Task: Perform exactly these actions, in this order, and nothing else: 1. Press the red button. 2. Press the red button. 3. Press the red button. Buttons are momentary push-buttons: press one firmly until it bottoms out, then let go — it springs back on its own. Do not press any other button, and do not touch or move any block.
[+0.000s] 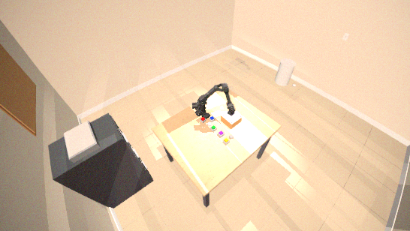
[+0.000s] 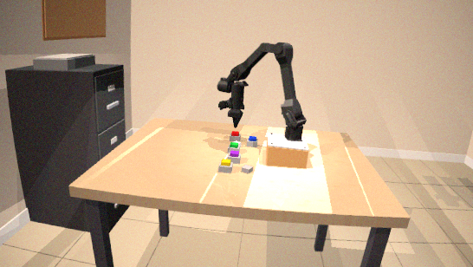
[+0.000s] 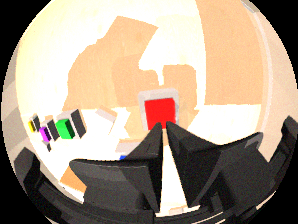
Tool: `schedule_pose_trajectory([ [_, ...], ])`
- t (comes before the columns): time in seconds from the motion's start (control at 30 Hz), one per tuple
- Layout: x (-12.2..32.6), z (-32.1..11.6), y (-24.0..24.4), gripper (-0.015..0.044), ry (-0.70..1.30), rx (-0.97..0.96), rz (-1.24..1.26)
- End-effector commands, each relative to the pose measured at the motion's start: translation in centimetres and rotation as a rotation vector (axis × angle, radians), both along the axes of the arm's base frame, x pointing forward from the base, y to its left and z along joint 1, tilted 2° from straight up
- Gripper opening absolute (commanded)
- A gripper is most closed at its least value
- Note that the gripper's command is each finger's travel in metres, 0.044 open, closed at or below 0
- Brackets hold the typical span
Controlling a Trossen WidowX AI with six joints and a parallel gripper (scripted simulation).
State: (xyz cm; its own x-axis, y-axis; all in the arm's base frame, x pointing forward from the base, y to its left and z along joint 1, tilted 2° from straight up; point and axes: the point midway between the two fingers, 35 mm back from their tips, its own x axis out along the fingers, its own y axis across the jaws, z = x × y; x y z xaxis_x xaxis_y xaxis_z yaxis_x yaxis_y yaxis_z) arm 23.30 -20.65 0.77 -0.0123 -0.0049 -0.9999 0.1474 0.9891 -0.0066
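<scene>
Overhead, one closed claw (image 2: 236, 122) hangs above one red button (image 2: 235, 133).

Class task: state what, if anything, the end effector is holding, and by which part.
Nothing is held. The end effector is shut on nothing, fingertips pointing down above the red button.

Office-like room: black filing cabinet (image 2: 65, 130) against the wall, corkboard (image 2: 74, 18) above it, wooden table (image 2: 165, 173), white waste bin (image 1: 284, 72) in the corner, tiled floor.
</scene>
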Motion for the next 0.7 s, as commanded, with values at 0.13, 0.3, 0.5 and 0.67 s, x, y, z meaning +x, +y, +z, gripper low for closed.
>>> schedule_pose_trajectory([
  [0.13, 0.0, -0.6, 0.0, 0.002, 0.004, -0.001, 0.004],
  [0.3, 0.0, -1.4, 0.0, 0.002, 0.004, -0.001, 0.004],
  [0.5, -0.1, -2.3, 0.0, 0.002, 0.004, -0.001, 0.004],
  [0.67, -0.1, -3.0, 0.0, 0.002, 0.004, -0.001, 0.004],
])
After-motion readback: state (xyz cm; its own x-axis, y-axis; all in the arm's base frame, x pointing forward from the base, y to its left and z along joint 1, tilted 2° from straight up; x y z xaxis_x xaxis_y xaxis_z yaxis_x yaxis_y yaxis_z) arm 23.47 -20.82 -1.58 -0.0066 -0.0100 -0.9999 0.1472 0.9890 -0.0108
